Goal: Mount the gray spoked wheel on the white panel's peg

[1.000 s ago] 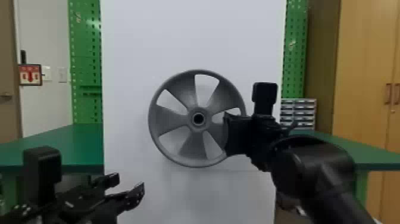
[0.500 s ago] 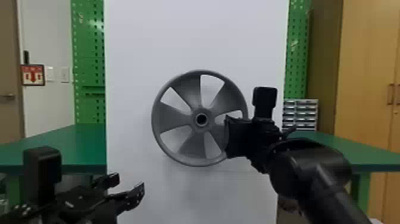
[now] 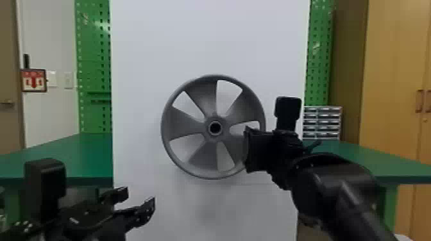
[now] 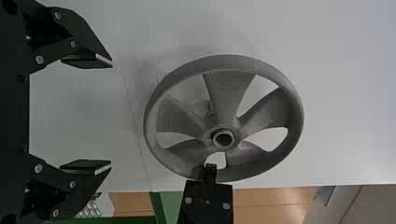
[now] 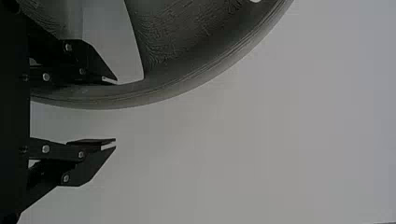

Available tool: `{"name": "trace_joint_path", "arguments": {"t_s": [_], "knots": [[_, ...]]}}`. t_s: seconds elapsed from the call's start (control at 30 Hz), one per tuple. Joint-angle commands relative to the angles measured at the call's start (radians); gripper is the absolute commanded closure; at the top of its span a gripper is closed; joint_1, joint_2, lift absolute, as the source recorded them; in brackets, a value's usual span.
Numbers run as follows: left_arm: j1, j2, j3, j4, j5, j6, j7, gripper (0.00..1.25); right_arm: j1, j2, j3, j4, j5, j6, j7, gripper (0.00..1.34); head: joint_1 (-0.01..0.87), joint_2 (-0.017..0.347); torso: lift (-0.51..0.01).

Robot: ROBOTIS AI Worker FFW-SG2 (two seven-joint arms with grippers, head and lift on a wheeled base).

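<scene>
While the right gripper point(image 3: 247, 149) is opening, with 1 finger each side of the wheel's rim, the gray spoked wheel point(image 3: 187, 125) is upright before the white panel point(image 3: 208, 38). The left gripper point(image 3: 139, 196) is wide, lower down. Small drawers point(image 3: 322, 123) sit behind; what they hold is hidden.

We see soft, even light on the panel point(image 3: 205, 38), blurry-edged shadow below the wheel point(image 3: 186, 124), a pale glare on the pegboard point(image 3: 93, 48), and dimmer light in the right wrist view.
</scene>
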Motion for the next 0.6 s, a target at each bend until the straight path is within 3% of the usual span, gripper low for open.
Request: {"name": "trace_joint_path", "arguments": {"t_s": [0.0,0.27,0.4,0.57], "knots": [[0.000,0.000,0.000,0.000,0.000,0.000,0.000,0.48,0.003,-0.002,0.000,-0.001,0.001,-0.010,0.001,0.61,0.100,-0.008,-0.480],[0.000,0.000,-0.003,0.000,0.000,0.000,0.000,0.48,0.006,-0.004,-0.011,0.005,0.009,-0.021,0.036,0.36,0.100,-0.008,-0.480],[0.000,-0.002,-0.003,0.000,0.000,0.000,0.000,0.48,0.005,-0.002,-0.020,0.014,0.021,-0.027,0.078,0.11,0.100,-0.008,-0.480],[0.002,-0.002,-0.003,0.000,0.000,0.000,0.000,0.48,0.005,-0.002,-0.028,0.028,0.026,-0.045,0.120,0.03,0.100,-0.008,-0.480]]}}
